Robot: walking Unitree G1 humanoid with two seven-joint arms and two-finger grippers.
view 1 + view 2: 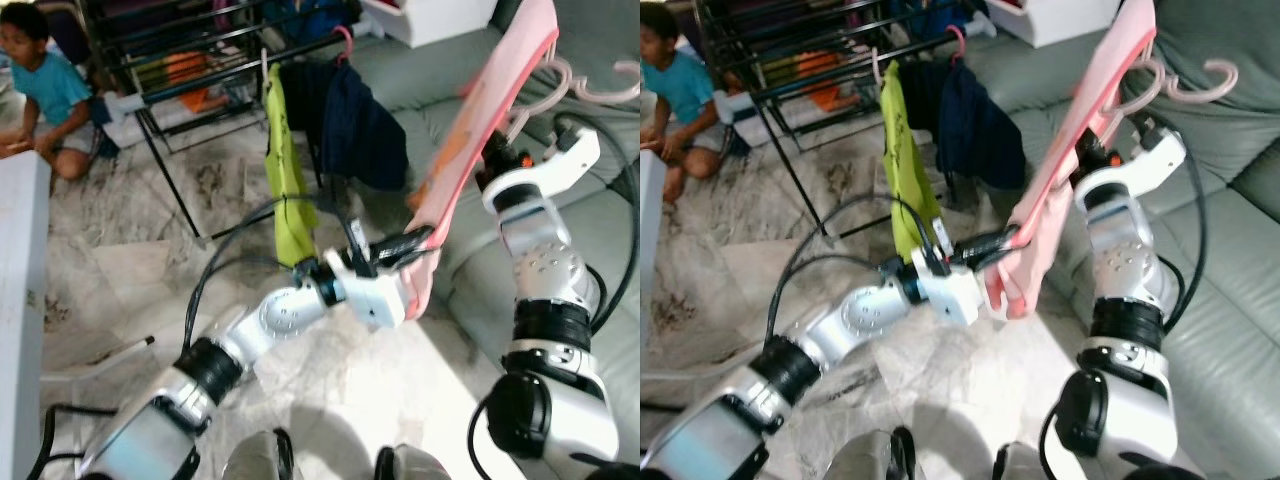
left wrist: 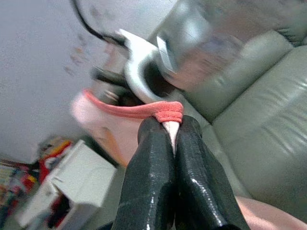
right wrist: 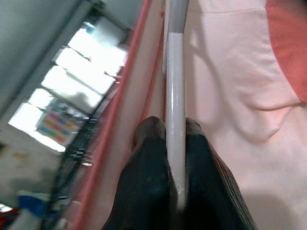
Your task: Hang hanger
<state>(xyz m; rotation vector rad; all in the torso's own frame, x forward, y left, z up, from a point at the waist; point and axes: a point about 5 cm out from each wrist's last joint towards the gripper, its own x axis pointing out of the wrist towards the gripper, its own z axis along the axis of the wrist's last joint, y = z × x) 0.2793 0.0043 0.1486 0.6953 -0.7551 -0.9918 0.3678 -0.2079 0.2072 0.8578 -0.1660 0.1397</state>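
Both grippers engaged: right gripper point(image 3: 175, 143) clamps the hanger point(image 3: 175, 72) rod, left gripper point(image 2: 171, 139) pinches the pink garment point(image 1: 480, 140) hem, held above the sofa point(image 1: 420, 75). Carry step; next, hook onto drying rack point(image 1: 200, 45).

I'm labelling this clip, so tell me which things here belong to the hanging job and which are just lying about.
Part of the job:
- pink garment
- pink hanger
- left gripper, jaws shut on the garment's hem
- right gripper, jaws shut on the hanger's bar
- black drying rack

Just lying about:
- yellow-green garment
- dark garment
- grey sofa
- white box
- seated person
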